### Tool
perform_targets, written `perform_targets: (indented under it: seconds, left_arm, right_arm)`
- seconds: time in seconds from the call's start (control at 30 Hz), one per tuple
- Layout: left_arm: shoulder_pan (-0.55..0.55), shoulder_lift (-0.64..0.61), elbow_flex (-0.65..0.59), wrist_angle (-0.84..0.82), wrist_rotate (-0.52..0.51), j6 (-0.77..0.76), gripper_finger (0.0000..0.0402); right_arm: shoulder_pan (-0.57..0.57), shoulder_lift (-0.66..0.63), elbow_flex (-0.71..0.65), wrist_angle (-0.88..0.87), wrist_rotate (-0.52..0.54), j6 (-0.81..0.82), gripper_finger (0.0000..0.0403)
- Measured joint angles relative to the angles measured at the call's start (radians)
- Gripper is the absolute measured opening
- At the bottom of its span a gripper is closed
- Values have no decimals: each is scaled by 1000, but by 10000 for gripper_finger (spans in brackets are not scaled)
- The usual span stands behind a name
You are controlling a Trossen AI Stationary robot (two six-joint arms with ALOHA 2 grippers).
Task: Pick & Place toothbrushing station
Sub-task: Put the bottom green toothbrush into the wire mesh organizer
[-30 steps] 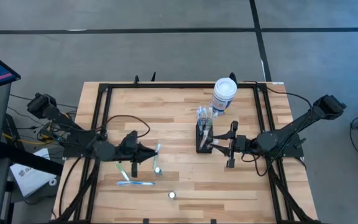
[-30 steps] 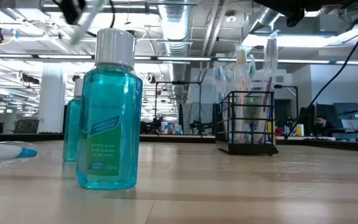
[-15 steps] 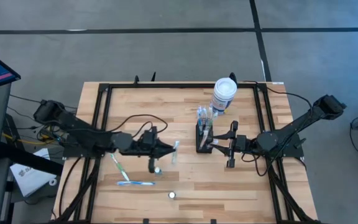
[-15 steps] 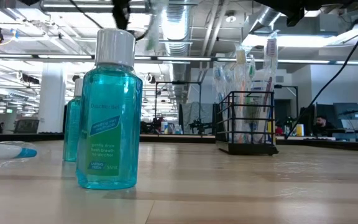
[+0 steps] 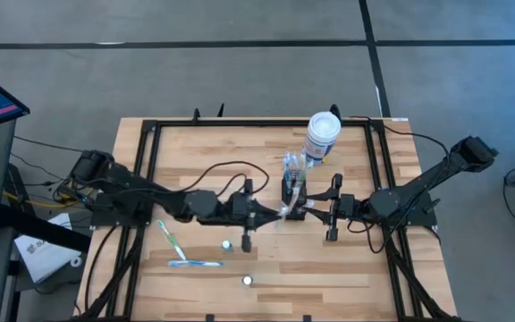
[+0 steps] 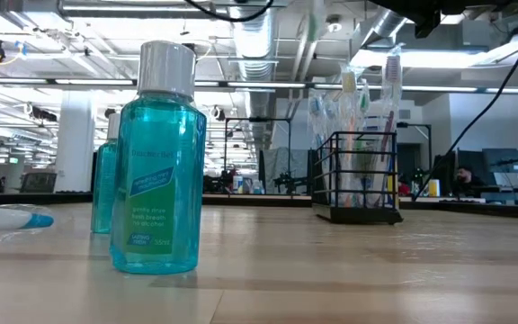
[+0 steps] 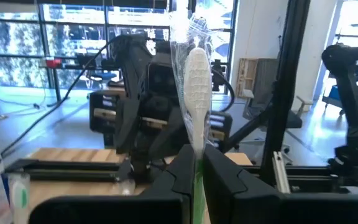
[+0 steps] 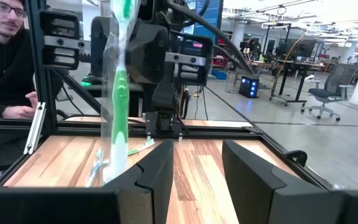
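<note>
One person (image 8: 2, 59), right-wrist view; another in the low view's background

Left arm extended across the tabletop toward centre, its hand (image 5: 266, 215) clamped on a wrapped toothbrush (image 7: 196, 81) held upright. Right arm reaching inward from the right, its hand (image 5: 312, 207) level, fingers (image 8: 253, 180) parted.

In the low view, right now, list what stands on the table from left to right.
Wrapped toothbrush lying flat → small mouthwash bottle farther back → large teal mouthwash bottle up front → black toothbrushing station holding upright toothbrushes.
</note>
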Motion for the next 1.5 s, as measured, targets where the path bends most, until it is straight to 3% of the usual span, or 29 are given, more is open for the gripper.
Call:
perform_targets:
  seconds: [0.6,1.33,1.5]
  left_arm:
    - [88,189,157,15,18,43,6]
    - [117,203,170,45,16,92,6]
    - [117,238,170,108,15,92,6]
  right_arm:
    - [0,0,0,0,-1,8,128]
    - [-12,0,0,-3,-4,28,128]
    - [-51,10,0,18,-89,43,128]
